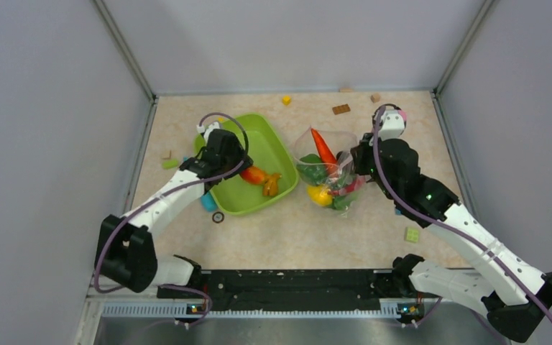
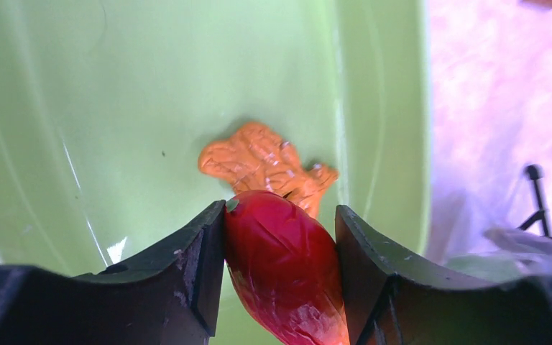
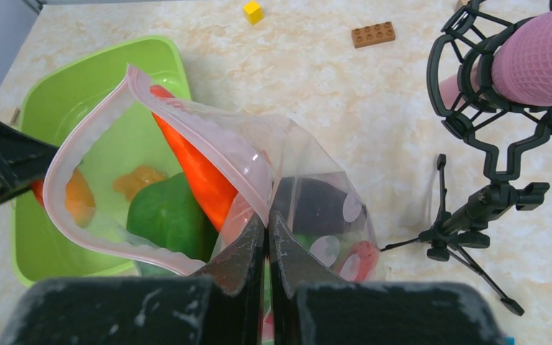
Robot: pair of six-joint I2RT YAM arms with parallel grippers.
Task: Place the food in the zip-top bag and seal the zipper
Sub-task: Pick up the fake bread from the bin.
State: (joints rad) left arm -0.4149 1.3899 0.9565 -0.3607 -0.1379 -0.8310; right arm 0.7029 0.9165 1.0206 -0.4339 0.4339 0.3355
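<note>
My left gripper (image 2: 280, 215) is shut on a red-and-orange mango (image 2: 284, 266) over the lime-green tray (image 2: 115, 108); in the top view the left gripper (image 1: 238, 167) hangs low inside the tray (image 1: 273, 140). An orange lumpy food piece (image 2: 259, 162) lies on the tray floor just beyond it. The clear zip-top bag (image 3: 316, 208) stands right of the tray with its mouth open toward it. My right gripper (image 3: 268, 224) is shut on the pinkish zipper (image 3: 208, 140) edge. Inside the bag are an orange carrot (image 3: 201, 172), a green pepper (image 3: 169, 215), a dark eggplant (image 3: 313, 205) and a yellow lemon (image 1: 320, 195).
A pink foam-covered microphone (image 3: 539, 65) on a small black tripod (image 3: 474, 215) stands right of the bag. Loose blocks lie about: yellow (image 1: 286, 100) and brown (image 1: 341, 109) at the back, green (image 1: 412, 234) at the right, a blue piece (image 1: 208, 202) by the tray.
</note>
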